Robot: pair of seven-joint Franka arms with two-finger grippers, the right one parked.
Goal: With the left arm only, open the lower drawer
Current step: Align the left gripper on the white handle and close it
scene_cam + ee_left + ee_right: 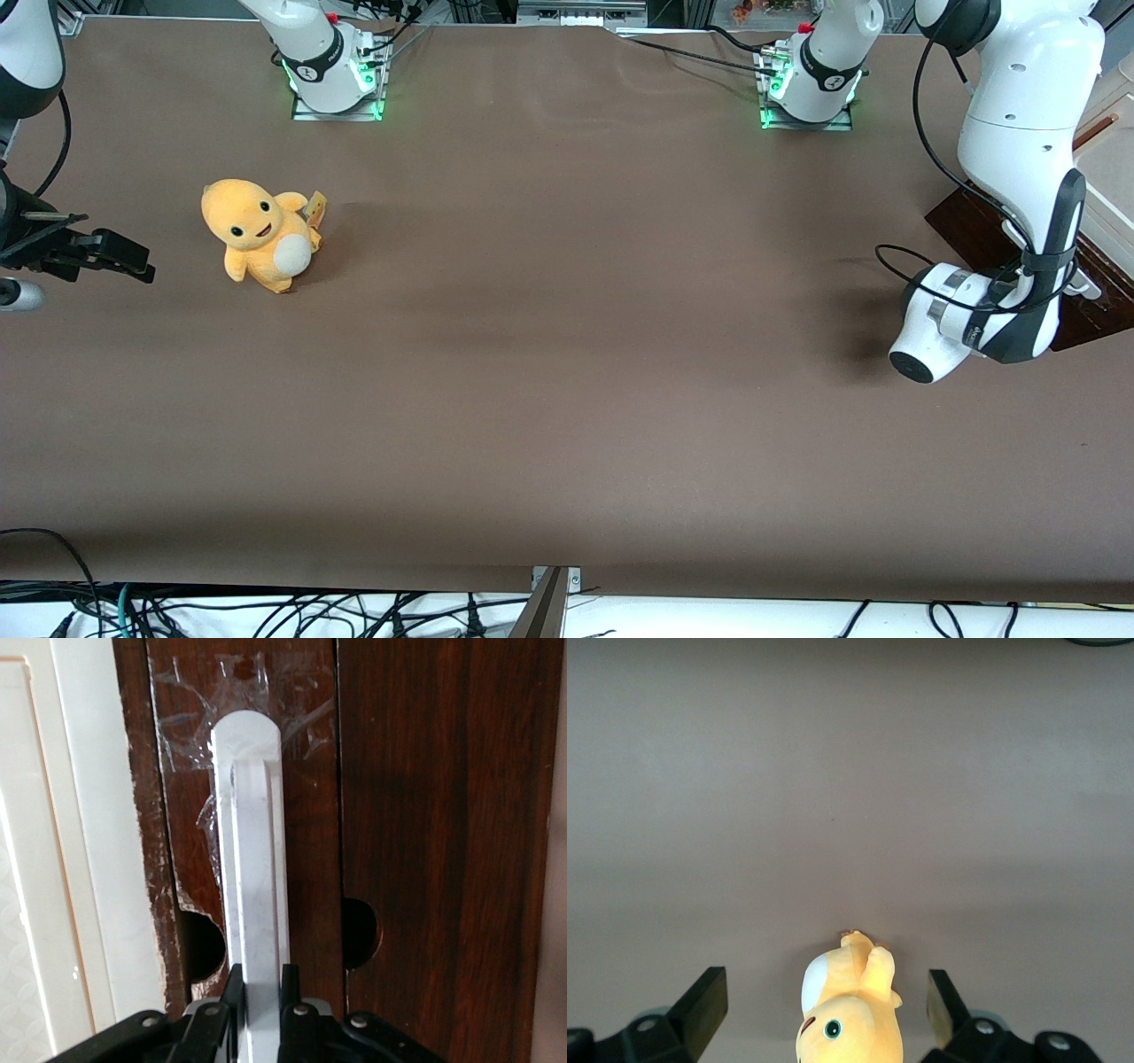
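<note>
Plush toy (pixel 260 232), yellow, sits on the brown table (pixel 567 354) toward the parked arm's end. At the working arm's end the left arm (pixel 1019 177) reaches to the lower drawer (pixel 974 226), where its gripper (pixel 260 1005) is clamped on the white bar handle (pixel 252 868) of the dark front

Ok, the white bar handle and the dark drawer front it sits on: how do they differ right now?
The white bar handle is pale, narrow and stands proud; the lower drawer front is dark brown, wider and flat. The gripper, at the cabinet at the working arm's end of the table, has a finger on each side of the handle and closes on it, not on the front. Clear tape lies crinkled on the front around the handle's rounded end. Both run lengthwise the same way.
</note>
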